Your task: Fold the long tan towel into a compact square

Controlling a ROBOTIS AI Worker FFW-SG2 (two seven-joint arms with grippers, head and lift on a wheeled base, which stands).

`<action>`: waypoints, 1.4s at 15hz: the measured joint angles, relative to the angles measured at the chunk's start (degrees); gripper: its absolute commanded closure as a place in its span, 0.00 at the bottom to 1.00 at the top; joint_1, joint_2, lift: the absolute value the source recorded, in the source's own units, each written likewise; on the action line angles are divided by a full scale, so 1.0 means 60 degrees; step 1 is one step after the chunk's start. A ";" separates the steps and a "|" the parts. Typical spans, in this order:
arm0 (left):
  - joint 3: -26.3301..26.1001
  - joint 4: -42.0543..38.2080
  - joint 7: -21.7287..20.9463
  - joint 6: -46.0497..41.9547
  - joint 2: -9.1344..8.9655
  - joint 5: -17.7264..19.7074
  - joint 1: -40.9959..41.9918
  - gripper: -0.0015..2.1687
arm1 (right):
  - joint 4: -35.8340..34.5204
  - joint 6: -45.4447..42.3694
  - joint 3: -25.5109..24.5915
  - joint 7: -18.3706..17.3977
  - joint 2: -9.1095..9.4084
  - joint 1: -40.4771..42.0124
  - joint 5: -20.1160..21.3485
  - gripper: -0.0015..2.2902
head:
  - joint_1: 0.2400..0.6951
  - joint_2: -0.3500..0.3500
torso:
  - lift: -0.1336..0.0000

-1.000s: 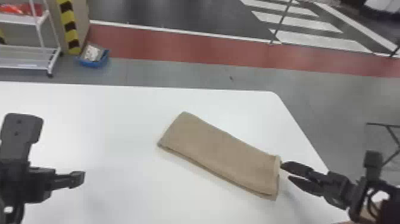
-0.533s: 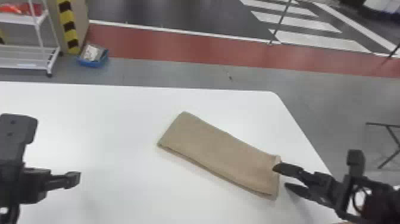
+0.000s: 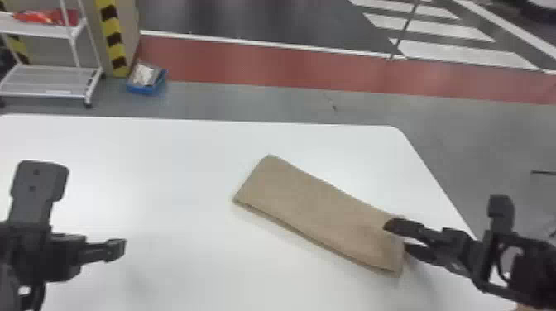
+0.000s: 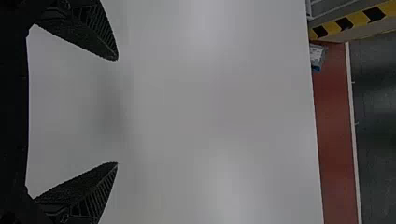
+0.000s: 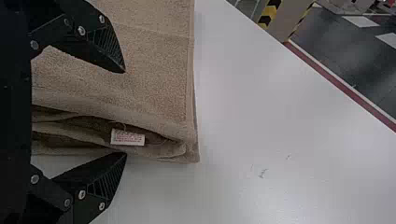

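**Right tool [image 3: 398, 237] spread at the near right end of the tan towel [image 3: 322, 202]**

The towel lies folded into a long strip on the right part of the white counter [image 3: 165, 165], slanting from its far left end to its near right end, close to the counter's right edge. Its layers stack at that near end, where a small white tag [image 5: 127, 137] with red print pokes out between folds.

The right tool stands open there, its 2 fingers [image 5: 100, 46] well apart. 1 finger is over the towel's upper face; the other is just beside the layered edge, over the counter. Whether either finger touches the cloth, I cannot tell.

The left tool [image 3: 116, 250] is over the near left part of the counter, well apart from the towel. Its 2 fingers [image 4: 93, 37] are spread wide too, with the white surface showing between them.

Beyond the counter, at far left, are a white rack [image 3: 45, 80], a yellow-and-black striped post [image 3: 113, 37] and a blue bin [image 3: 147, 87] on the floor. A red floor strip [image 3: 269, 66] runs across behind.
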 measured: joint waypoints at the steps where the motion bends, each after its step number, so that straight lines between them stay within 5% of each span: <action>1: 0.0036 -0.0001 -0.0007 -0.0004 0.0006 0.0009 0.0008 0.04 | -0.0007 0.0000 -0.0026 0.0000 -0.0001 0.0004 -0.0001 0.14 | 1.00 0.18 | 0.07; 10: 0.0147 0.0025 -0.0014 -0.0068 0.0053 0.0062 0.0007 0.04 | -0.0361 0.0000 -0.0047 0.0001 -0.0330 -0.0092 0.0396 0.14 | 1.00 0.14 | 0.07; 17: 0.0183 0.0055 -0.0014 -0.0124 0.0070 0.0066 -0.0005 0.04 | -0.0367 0.0000 0.0128 0.0059 -0.0107 0.0012 0.0595 0.14 | 1.00 0.16 | 0.07; 21: 0.0184 0.0059 -0.0043 -0.0130 0.0094 0.0064 0.0006 0.04 | -0.0357 0.0000 0.0357 0.0068 -0.0006 0.0025 0.0703 0.26 | 1.00 0.19 | 0.07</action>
